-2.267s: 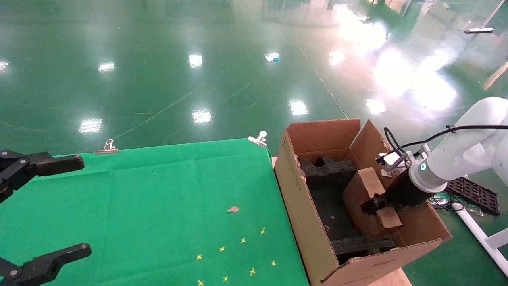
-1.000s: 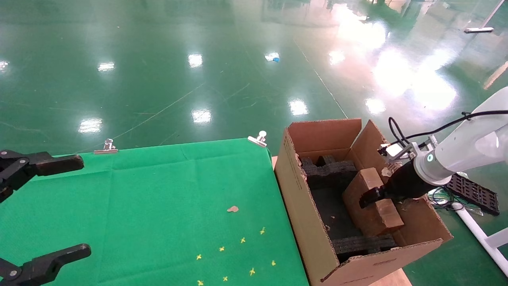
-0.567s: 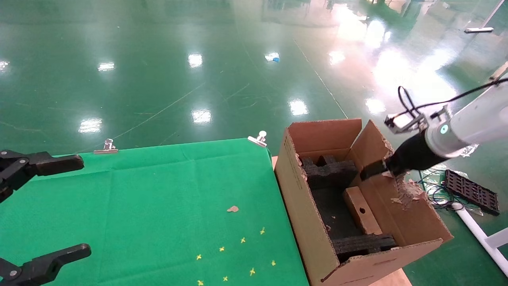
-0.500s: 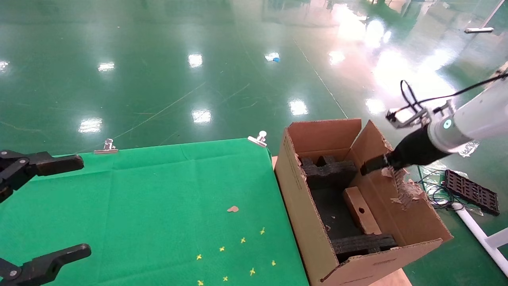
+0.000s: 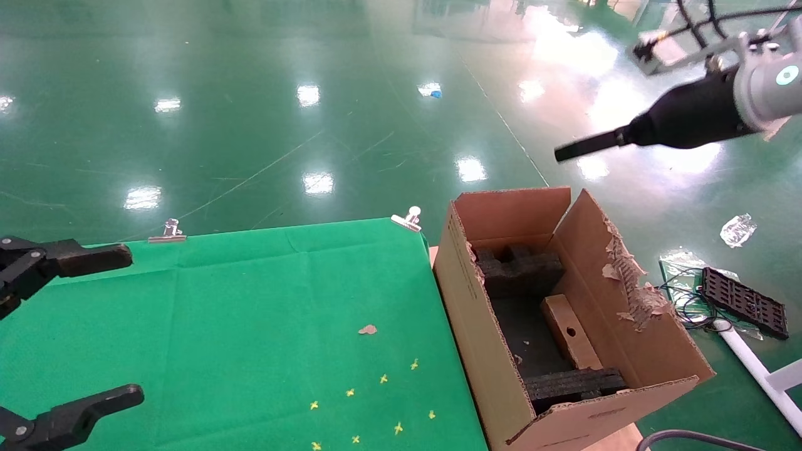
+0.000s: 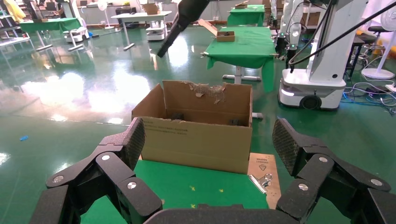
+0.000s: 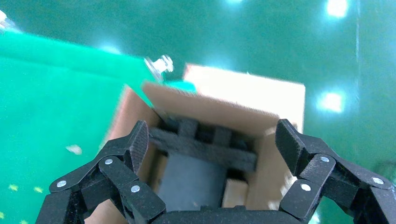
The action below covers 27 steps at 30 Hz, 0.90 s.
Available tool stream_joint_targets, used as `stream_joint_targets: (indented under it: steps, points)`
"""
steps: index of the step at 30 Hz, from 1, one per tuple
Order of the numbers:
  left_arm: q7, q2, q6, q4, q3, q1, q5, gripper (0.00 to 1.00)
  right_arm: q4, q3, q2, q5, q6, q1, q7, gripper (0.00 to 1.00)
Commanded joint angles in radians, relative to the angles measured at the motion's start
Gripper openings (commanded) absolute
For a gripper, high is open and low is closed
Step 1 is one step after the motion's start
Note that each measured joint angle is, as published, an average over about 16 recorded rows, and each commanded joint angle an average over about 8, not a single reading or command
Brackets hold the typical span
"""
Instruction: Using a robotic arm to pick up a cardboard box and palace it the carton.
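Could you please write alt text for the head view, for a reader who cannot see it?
The small cardboard box stands on edge inside the open carton, between black foam blocks. The right gripper hangs empty high above it, and the left gripper sits open over the green table cloth.

Rough corrugated cardboard for the carton [image 5: 482,338], one flap torn ragged; matt black, seemingly foam blocks [image 5: 520,270] inside. Matt green cloth over the table [image 5: 250,326]. Glossy green floor [image 5: 250,94].
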Motion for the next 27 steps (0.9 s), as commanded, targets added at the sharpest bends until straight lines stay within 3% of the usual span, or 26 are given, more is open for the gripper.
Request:
stream_joint_targets:
  steps: [1,8,27]
  points:
    - [0.000,0.000,0.000,0.000,0.000,0.000,0.000,1.00,0.016,0.009,0.012,0.014,-0.003,0.027,-0.027,1.00]
    - [0.000,0.000,0.000,0.000,0.000,0.000,0.000,1.00,0.082,0.085,0.031,0.035,-0.016,-0.017,-0.058,1.00]
    - [0.001,0.000,0.000,0.001,0.001,0.000,-0.001,1.00,0.441,0.542,0.085,0.124,-0.084,-0.388,-0.211,1.00]
